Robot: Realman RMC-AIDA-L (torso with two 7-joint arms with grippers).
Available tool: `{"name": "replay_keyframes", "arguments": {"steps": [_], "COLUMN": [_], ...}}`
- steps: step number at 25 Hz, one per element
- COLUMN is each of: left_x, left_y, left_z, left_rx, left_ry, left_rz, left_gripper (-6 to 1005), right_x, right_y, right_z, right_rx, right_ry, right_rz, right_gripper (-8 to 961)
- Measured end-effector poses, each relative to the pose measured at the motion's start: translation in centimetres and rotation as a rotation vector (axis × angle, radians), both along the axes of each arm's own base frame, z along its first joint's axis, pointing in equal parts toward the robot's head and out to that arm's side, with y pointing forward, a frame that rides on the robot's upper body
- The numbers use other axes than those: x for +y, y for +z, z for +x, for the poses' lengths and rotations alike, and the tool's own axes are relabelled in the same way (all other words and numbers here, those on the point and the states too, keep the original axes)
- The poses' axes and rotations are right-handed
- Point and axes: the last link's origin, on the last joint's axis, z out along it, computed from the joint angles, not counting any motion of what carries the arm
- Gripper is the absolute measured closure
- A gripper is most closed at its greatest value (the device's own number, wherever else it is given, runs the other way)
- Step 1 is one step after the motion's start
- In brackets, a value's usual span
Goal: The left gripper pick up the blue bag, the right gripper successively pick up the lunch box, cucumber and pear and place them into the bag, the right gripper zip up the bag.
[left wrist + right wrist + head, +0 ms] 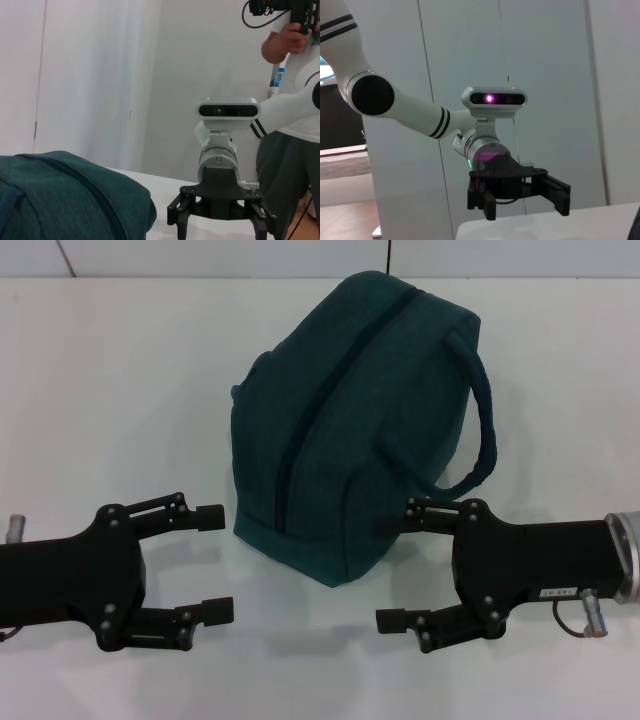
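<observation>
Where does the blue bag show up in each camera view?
Head view: the blue bag sits at centre, between both grippers.
Left wrist view: bag at the lower left corner.
Right wrist view: not clearly in it.
Shared landmark: the white table.

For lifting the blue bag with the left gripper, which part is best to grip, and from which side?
Probably the looped handle of the blue bag: it stands off the fabric, leaving a gap for a finger. It lies on the robot's right, so the open left gripper would have to reach over the zipped top.
</observation>
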Motion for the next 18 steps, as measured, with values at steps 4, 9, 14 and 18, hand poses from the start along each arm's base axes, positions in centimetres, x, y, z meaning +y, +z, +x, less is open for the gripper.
{"name": "replay_keyframes", "arguments": {"steps": [4,9,14,18], "left_x": [0.02,0.01,0.01,-0.06], "left_y": [-0.01,-0.01,-0.02,-0.14], "left_z": [-0.01,-0.01,-0.01,-0.03], "left_rx": [0.001,0.001,0.001,0.005], "left_ry": [0.001,0.001,0.000,0.000], "left_rz": [0.001,0.001,0.000,-0.006], "left_gripper": [119,119,119,119], "right_x": [-0.02,-0.03,-0.02,-0.03], "right_y": [0.01,0.01,0.01,0.01], "right_z": [-0.01,-0.01,-0.02,-0.01], "right_rx": [0.001,0.001,0.001,0.001], "right_ry": [0.001,0.001,0.001,0.000], "right_rz": [-0.001,-0.002,-0.002,-0.002], "right_gripper": [65,65,65,65]}}
